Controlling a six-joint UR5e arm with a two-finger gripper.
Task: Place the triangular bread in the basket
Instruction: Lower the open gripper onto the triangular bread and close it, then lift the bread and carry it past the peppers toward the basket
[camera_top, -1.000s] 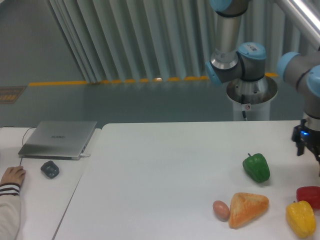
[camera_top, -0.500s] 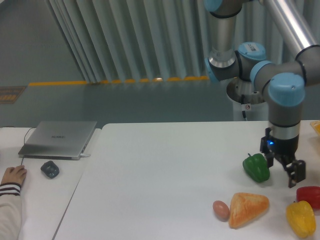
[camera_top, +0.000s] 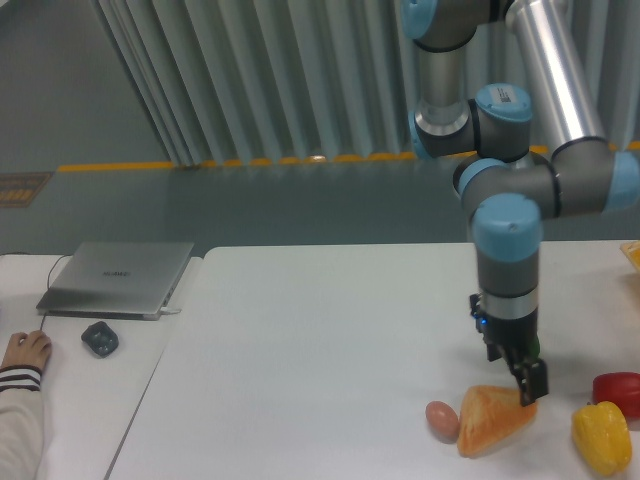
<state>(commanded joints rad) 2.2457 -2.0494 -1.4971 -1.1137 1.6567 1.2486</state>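
Note:
The triangular bread (camera_top: 490, 420), a golden-orange wedge, lies near the table's front edge at the right. My gripper (camera_top: 517, 372) is over the bread, pointing down. Its fingers stand apart with nothing between them, so it is open. Whether a fingertip (camera_top: 536, 386) touches the crust I cannot tell. Only a yellow-orange sliver of the basket (camera_top: 632, 253) shows, at the right edge of the frame, well behind and to the right of the bread.
A small brown egg (camera_top: 442, 420) lies against the bread's left side. To the right are a yellow pepper (camera_top: 602, 437) and a red pepper (camera_top: 618, 387). On the side table at left are a laptop (camera_top: 118, 277), a mouse (camera_top: 100, 338) and a person's hand (camera_top: 24, 350).
The arm has swung left from the table's right edge and come down over the bread. It now covers the green pepper that showed earlier.

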